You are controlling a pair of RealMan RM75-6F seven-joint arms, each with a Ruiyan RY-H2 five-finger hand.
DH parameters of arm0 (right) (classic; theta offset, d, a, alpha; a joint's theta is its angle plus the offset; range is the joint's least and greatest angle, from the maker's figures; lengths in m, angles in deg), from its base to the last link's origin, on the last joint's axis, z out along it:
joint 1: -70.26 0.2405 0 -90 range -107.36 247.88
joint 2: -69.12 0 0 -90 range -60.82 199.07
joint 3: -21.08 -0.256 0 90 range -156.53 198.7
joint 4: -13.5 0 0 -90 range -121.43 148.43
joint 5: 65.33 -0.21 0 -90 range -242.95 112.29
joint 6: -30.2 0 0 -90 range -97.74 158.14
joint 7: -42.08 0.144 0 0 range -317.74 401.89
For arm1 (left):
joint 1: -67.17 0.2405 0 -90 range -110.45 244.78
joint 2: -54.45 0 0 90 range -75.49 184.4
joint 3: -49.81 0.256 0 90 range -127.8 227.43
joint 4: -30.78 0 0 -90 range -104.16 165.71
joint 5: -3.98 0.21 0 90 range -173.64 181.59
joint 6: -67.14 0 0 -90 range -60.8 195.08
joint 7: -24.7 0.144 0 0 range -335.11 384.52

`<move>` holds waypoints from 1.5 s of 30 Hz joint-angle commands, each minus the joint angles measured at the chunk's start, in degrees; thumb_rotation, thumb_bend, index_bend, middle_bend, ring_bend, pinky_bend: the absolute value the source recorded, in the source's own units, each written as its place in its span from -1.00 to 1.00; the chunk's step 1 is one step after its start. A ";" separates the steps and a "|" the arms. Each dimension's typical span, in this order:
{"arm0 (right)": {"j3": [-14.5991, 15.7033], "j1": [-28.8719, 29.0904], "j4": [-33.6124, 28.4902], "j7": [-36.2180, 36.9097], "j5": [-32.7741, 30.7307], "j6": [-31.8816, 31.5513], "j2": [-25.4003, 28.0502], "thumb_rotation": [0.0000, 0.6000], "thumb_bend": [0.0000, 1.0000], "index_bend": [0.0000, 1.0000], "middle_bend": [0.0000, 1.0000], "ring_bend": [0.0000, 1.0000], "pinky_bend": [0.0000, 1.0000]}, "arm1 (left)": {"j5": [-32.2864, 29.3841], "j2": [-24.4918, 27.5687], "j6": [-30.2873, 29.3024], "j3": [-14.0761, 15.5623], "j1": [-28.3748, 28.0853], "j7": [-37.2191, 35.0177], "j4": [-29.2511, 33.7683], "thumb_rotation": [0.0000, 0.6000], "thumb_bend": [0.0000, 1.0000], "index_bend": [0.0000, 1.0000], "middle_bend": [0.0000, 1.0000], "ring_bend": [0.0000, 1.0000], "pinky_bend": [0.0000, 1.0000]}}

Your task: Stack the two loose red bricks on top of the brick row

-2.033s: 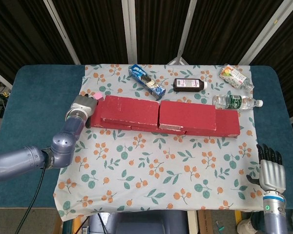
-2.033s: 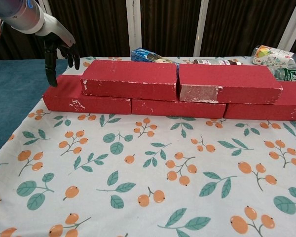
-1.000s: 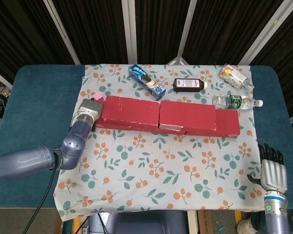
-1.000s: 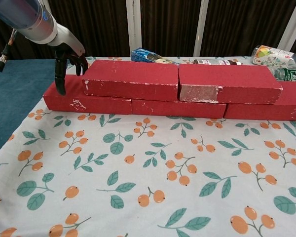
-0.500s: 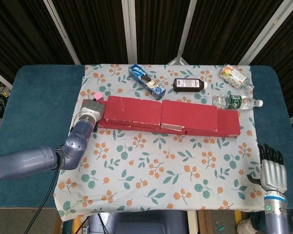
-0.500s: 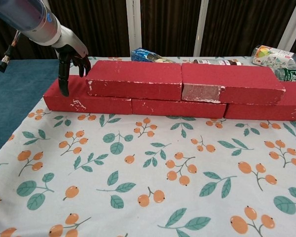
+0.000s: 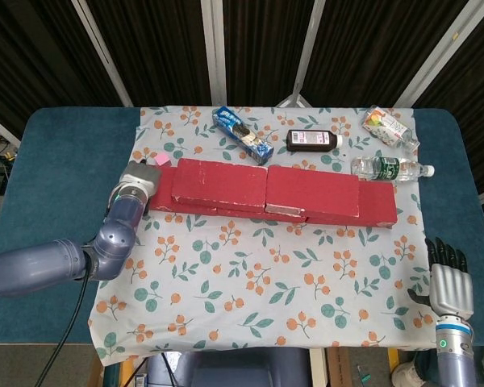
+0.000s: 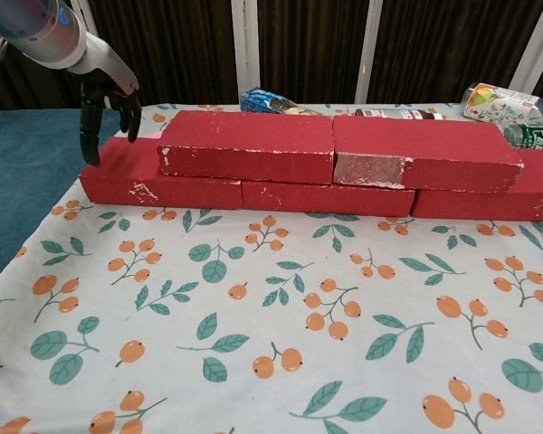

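Note:
Two red bricks lie end to end on top of the brick row (image 8: pixel 326 197): the left upper brick (image 8: pixel 249 146) (image 7: pixel 218 185) and the right upper brick (image 8: pixel 425 152) (image 7: pixel 311 193). My left hand (image 8: pixel 104 104) (image 7: pixel 135 184) hangs at the row's left end, fingers pointing down and apart, holding nothing, a little clear of the left upper brick. My right hand (image 7: pixel 450 284) rests near the table's front right corner, fingers straight and empty; the chest view does not show it.
Behind the row lie a blue snack pack (image 7: pixel 242 135), a dark bottle (image 7: pixel 313 140), a clear water bottle (image 7: pixel 391 168) and a small carton (image 7: pixel 385 126). A pink block (image 7: pixel 160 160) sits by the left hand. The floral cloth (image 7: pixel 258 282) covers the table.
The left hand pushed the left upper brick rightward against the right one, then drew back to the left, off the brick. The right hand has not moved.

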 commanded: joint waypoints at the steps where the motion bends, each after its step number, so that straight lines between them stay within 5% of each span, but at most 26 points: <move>1: 0.09 0.04 0.04 -0.08 0.11 0.06 -0.04 1.00 -0.59 -1.00 -1.00 -1.00 -1.00 | 0.87 3.06 0.42 -0.45 0.99 -1.69 2.53 1.00 -1.00 -0.56 -0.76 -1.00 -0.73; 4: 0.20 0.15 0.23 0.11 0.37 0.34 -0.08 1.00 -0.59 -1.00 -1.00 -1.00 -1.00 | 10.28 9.16 3.34 -3.75 6.51 -10.78 9.62 1.00 -1.00 -0.66 -0.82 -1.00 -0.70; 9: 0.77 0.30 0.74 0.82 2.03 0.60 0.01 1.00 -0.59 -1.00 -1.00 -1.00 -1.00 | 45.17 15.81 -5.14 -9.03 26.02 -32.63 26.17 1.00 -1.00 -0.74 -0.86 -1.00 -0.69; 13: 1.42 0.47 1.89 2.64 5.13 0.51 -0.05 1.00 -0.59 -1.00 -1.00 -1.00 -1.00 | 72.52 16.43 -15.96 -4.05 40.45 -43.80 31.31 1.00 -1.00 -0.79 -0.86 -1.00 -0.69; 20: 2.95 0.56 3.40 7.01 11.81 -0.09 0.69 1.00 -0.60 -1.00 -1.00 -1.00 -1.00 | 98.52 15.09 -27.35 5.44 56.36 -62.24 26.71 1.00 -1.00 -0.83 -0.89 -1.00 -0.71; 28: 5.28 0.32 4.84 11.62 21.59 -3.26 1.53 1.00 -0.59 -1.00 -1.00 -1.00 -1.00 | 111.16 12.01 -34.68 11.86 65.56 -73.03 19.50 1.00 -1.00 -0.81 -0.88 -1.00 -0.72; 45: 6.41 -1.36 3.86 12.95 29.31 -9.15 1.47 1.00 -0.60 -1.00 -1.00 -1.00 -1.00 | 120.56 9.54 -40.96 13.62 71.85 -79.71 14.17 1.00 -1.00 -0.76 -0.86 -1.00 -0.73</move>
